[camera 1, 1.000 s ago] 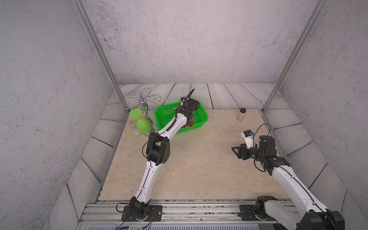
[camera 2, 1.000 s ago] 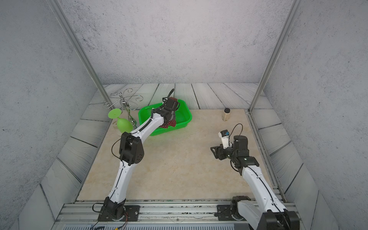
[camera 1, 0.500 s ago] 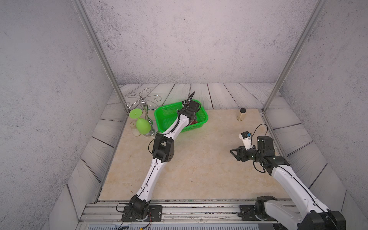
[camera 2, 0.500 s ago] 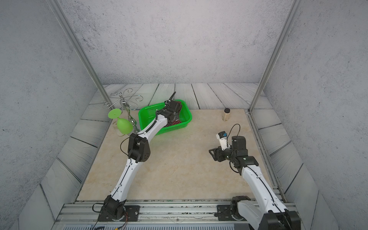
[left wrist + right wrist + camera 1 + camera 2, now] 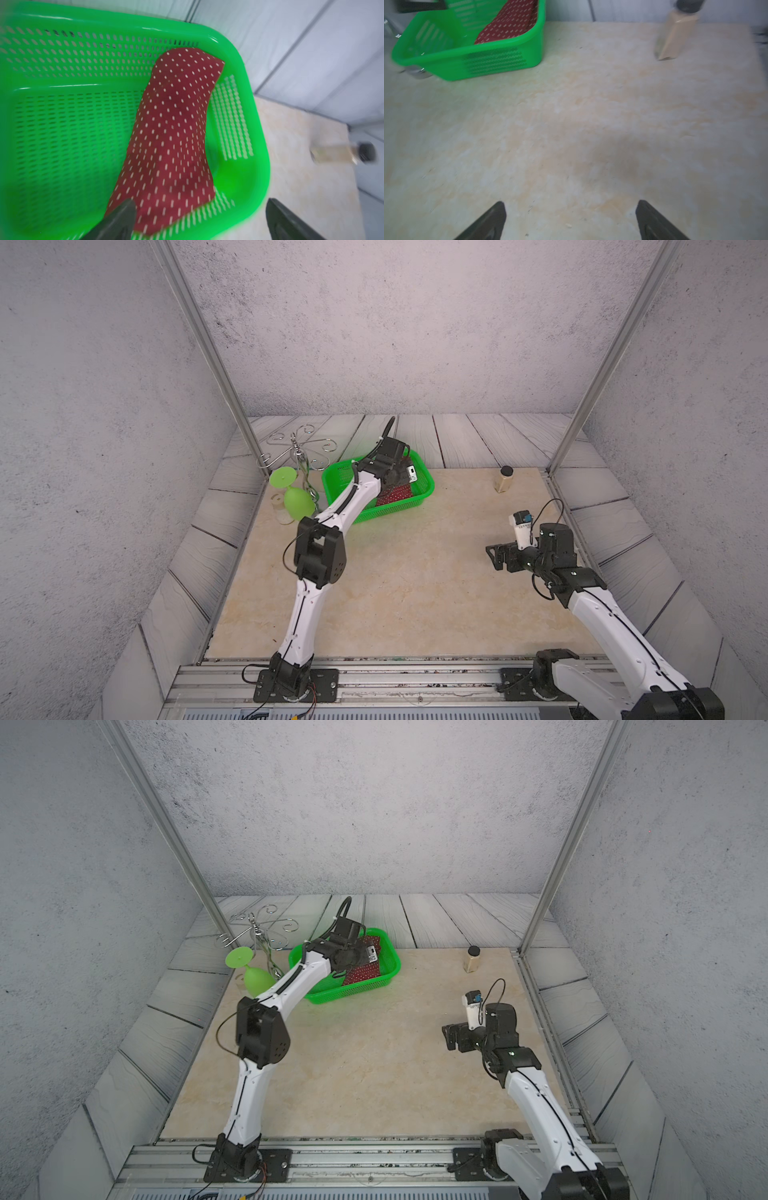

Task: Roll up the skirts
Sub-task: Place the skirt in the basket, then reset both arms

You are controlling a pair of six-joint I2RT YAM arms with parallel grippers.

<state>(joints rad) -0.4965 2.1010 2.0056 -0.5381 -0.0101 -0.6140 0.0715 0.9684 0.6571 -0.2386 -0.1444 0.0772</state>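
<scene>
Right gripper (image 5: 570, 202): I read the jaws as wide apart and empty, raised over bare tabletop (image 5: 571, 124), well apart from everything else.

Left gripper (image 5: 200, 200): jaws wide apart, holding nothing, raised over the green basket (image 5: 257, 124) above the skirt's near end.

Skirt (image 5: 174, 128): narrow dark red dotted bundle lying in the basket along one side wall. I cannot tell whether it is rolled or folded.

Hazard, snag: one finger (image 5: 122, 216) sits over the fabric. I see no contact. Lowering it could catch the cloth and loosen the bundle.

Hazard, basket shift: the left arm crosses above the rim. Dragging it low could push the basket into the green glass (image 5: 297, 502) just beside it.
</scene>
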